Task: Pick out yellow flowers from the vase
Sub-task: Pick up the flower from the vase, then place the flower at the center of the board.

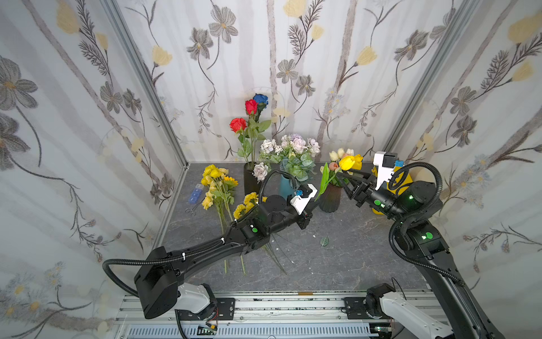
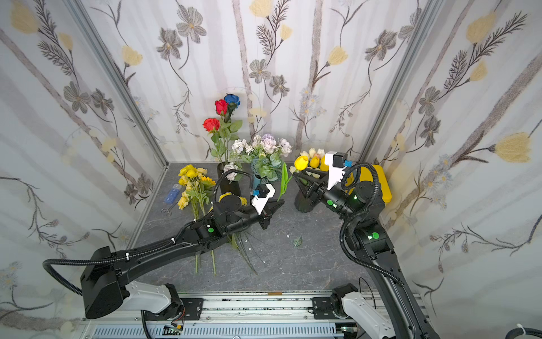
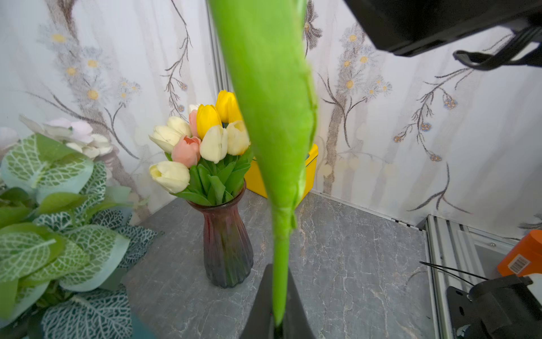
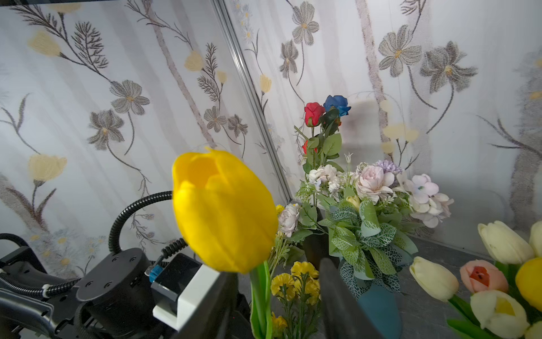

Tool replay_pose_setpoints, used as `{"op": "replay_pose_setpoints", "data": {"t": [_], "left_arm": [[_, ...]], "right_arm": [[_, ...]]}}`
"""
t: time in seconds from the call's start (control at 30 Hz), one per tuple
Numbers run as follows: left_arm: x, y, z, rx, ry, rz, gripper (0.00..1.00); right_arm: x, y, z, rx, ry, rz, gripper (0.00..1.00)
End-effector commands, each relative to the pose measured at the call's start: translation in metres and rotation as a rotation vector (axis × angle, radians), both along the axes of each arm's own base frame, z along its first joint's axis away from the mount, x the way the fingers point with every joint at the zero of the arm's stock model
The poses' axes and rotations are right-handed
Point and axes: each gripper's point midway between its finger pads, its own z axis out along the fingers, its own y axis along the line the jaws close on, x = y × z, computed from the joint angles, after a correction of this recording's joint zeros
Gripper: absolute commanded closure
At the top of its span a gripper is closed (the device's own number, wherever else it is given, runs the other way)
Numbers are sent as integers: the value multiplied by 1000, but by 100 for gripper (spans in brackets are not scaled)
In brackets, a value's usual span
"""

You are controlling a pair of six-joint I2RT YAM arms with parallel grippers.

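far left, by the wall: small blue box (image 1: 196, 193) and scissors (image 1: 190, 210) on the grey table (image 1: 352, 264).
left pile: yellow flowers (image 1: 215, 182) lie flat on the table, blooms toward the back wall; the left arm crosses over their stems.
black vase (image 1: 250, 182): upright behind the pile, holding red and blue roses (image 1: 251, 107).
left gripper (image 3: 278, 278): clamped tight on the lower end of a green stem (image 3: 281, 234); a long leaf (image 1: 322, 182) rises from it.
teal vase (image 1: 286, 186): just behind the left gripper, full of pale blooms (image 1: 297, 145).
loose leaf (image 1: 324, 241): alone on the table, nearer the front.
yellow tulip (image 4: 223, 211): the bloom on that stem, out of the ribbed vase, in the air beside its bouquet.
ribbed vase (image 3: 227, 249): upright on the table, holding white, pink and yellow tulips (image 3: 208, 119).
right gripper (image 4: 277, 273): jaws spread, one finger on each side of the stem just below the bloom, not pinching it.
back right corner: yellow box (image 2: 381, 182) behind the right arm.
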Motion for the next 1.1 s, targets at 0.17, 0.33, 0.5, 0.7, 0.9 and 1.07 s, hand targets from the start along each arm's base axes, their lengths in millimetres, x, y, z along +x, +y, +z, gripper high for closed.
{"op": "replay_pose_setpoints", "data": {"t": [0.17, 0.33, 0.5, 0.7, 0.9, 1.07], "left_arm": [[-21, 17, -77, 43, 408, 106, 100], [-65, 22, -152, 208, 644, 126, 100], [-79, 33, -197, 257, 833, 205, 100], [-72, 12, -236, 345, 909, 229, 100], [-67, -7, -274, 396, 986, 237, 99], [-59, -14, -295, 431, 1022, 258, 94]], "right_arm": [[7, -49, -19, -76, -77, -314, 26], [2, -81, -22, -59, -87, -489, 26], [-5, -89, -15, -31, -111, -522, 26], [3, -93, -24, -28, -36, -552, 26], [29, -104, -61, -116, 124, -643, 26], [43, -113, -79, -137, 165, -687, 28]]}}
